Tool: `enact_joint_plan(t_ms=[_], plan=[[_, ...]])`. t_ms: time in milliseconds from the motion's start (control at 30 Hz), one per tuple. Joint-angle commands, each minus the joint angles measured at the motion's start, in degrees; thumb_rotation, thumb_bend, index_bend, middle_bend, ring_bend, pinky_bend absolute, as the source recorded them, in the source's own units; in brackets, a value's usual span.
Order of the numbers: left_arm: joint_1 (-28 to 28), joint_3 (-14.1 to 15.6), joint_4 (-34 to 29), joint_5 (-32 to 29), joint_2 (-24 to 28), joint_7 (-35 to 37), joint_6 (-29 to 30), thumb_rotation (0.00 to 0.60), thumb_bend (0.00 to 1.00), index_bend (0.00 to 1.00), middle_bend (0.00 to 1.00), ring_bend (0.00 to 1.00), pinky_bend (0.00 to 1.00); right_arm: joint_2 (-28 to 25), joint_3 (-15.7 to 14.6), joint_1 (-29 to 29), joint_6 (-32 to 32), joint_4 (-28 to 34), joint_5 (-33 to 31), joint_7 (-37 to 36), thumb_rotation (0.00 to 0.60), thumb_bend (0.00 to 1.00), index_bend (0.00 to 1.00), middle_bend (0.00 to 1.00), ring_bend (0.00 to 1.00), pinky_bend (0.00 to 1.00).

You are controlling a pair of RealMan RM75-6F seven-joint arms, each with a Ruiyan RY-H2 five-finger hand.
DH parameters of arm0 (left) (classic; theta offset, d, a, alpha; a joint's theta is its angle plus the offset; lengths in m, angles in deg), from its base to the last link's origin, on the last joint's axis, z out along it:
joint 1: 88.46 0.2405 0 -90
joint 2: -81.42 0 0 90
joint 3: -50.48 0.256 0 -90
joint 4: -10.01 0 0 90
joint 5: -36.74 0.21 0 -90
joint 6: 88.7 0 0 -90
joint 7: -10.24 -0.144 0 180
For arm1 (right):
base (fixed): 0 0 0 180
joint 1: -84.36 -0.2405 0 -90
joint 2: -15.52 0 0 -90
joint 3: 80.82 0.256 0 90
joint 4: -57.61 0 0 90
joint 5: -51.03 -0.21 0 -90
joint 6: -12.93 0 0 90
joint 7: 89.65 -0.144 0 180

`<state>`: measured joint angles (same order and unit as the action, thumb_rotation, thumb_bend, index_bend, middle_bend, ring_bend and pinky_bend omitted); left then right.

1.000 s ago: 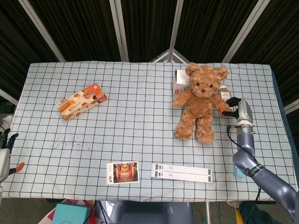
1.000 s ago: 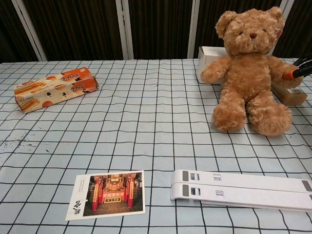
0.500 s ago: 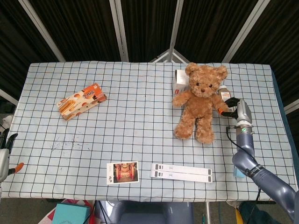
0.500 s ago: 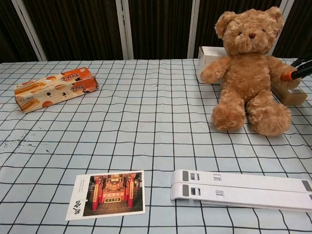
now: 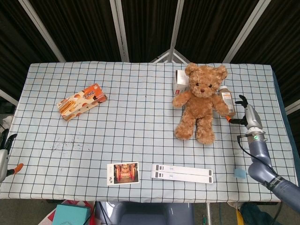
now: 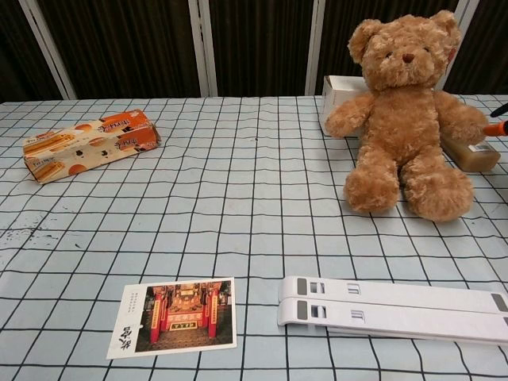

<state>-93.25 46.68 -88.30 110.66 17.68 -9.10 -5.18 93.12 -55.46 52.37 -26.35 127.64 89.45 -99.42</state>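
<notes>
Though cut off at the frame edge in chest view, right hand point(image 5: 248, 117): fingers apart, nothing held, just beside the outer arm of the teddy bear point(image 5: 199, 101); one orange fingertip point(image 6: 498, 127) close to the paw, contact not sure.
Left hand point(image 5: 3, 157): at left table edge, mostly out of frame; fingers seemingly apart and empty, well apart from all things.
Bear position: sitting upright on far right part of the table point(image 5: 140, 131), back against a white box point(image 5: 180, 82), an amber bottle point(image 5: 227, 98) lying just beside its outer arm.
Handling, as judgement: soft, light, plush; no risk of breaking, but yielding under the fingers and floppy when lifted by one limb.
Where to take hold: around the body or at the upper arm, better than at the paw.
Risk: lying bottle probably easy to roll if pushed.
Edges: right table edge near the hand, far edge close behind the box.
Open room: wide free cloth to the left of the bear; snack box point(image 5: 82, 101), postcard point(image 5: 123, 173) and white folded stand point(image 5: 182, 173) well apart.
</notes>
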Motion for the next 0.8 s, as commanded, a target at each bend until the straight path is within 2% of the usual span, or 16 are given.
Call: enact_joint_plan(t_ms=[33,133,267,333,433,567,800], plan=[[0.10,0.25,-0.20,0.54,0.39,0.60,-0.05,0.600,0.24,0.13,0.00,0.00,0.03,-5.90,-0.50,6.73,-3.38,7.09,5.21,-5.55,0.600,0.29,0.00,0.20,0.12,0.00],[0.22,0.54,-0.42,1.22,0.75,1.21,0.00,0.600,0.24,0.13,0.00,0.00,0.03,-9.62,-1.77,12.06,-7.85,12.71,11.05,-8.90,0.600,0.29,0.00,0.20,0.15,0.00],[0.39,0.97,-0.57,2.22,1.04,1.75,0.17,0.600,0.24,0.13,0.00,0.00,0.03,-13.97,-8.06,20.26,-17.89,19.06,28.37,-11.71,0.600,0.29,0.00,0.20,0.17,0.00],[0.52,1.21,-0.66,2.85,1.14,2.05,0.39,0.600,0.24,0.13,0.00,0.00,0.03,-13.87,-12.21,23.33,-25.02,17.73,37.84,-10.11,0.600,0.29,0.00,0.20,0.16,0.00],[0.80,1.61,-0.83,3.91,1.37,2.67,0.83,0.600,0.24,0.13,0.00,0.00,0.03,-12.02,-16.60,26.79,-34.81,14.65,46.57,-3.88,0.600,0.29,0.00,0.20,0.13,0.00],[1.10,1.76,-0.79,4.61,1.76,3.67,1.26,0.600,0.24,0.13,0.00,0.00,0.03,-10.91,-20.28,29.00,-40.70,12.55,52.46,1.95,0.600,0.29,0.01,0.18,0.08,0.00],[1.23,1.48,-0.59,4.64,2.22,4.67,1.41,0.600,0.24,0.13,0.00,0.00,0.03,-8.72,-20.88,30.20,-45.29,9.28,53.42,8.31,0.600,0.29,0.02,0.15,0.06,0.00]])
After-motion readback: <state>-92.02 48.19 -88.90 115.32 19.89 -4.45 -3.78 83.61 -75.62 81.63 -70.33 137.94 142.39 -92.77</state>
